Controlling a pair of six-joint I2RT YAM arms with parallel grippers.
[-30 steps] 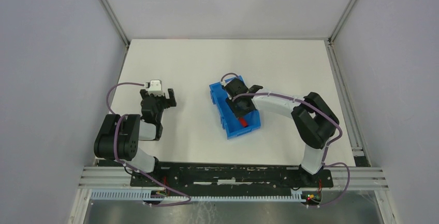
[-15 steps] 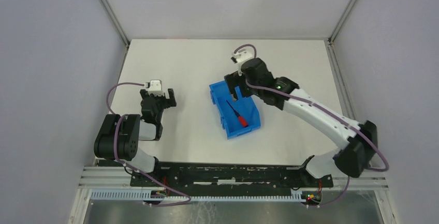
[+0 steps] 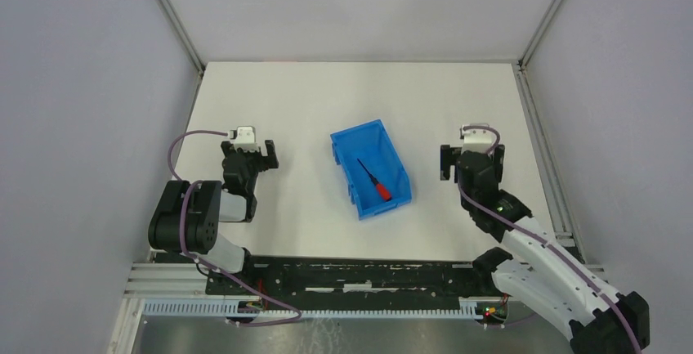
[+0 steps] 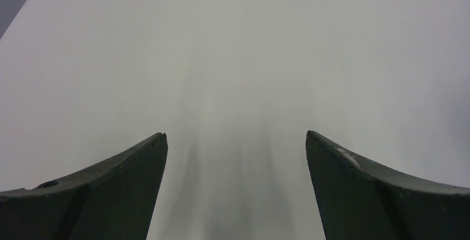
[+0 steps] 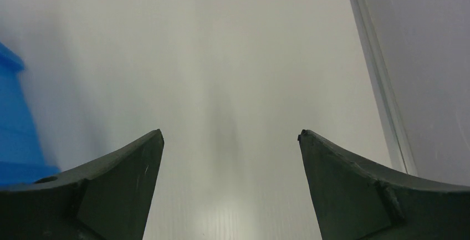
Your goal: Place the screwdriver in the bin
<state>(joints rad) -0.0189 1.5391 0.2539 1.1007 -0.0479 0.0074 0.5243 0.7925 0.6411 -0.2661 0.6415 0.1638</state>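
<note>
Screwdriver (image 3: pixel 375 183) inside the bin (image 3: pixel 347 139) at table (image 3: pixel 310 100) centre — left gripper (image 3: pixel 248 151) left, right gripper (image 3: pixel 472 154) right.

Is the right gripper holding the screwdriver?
No, the screwdriver lies in the bin, and the right gripper is open and empty.

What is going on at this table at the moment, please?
Nothing is being held right now. The screwdriver lies inside the blue bin, red handle toward the near end, so the job looks done. The right hand is open and empty over the table to the right of the bin, apart from it. The left hand is also open and empty, off to the bin's left.
</note>
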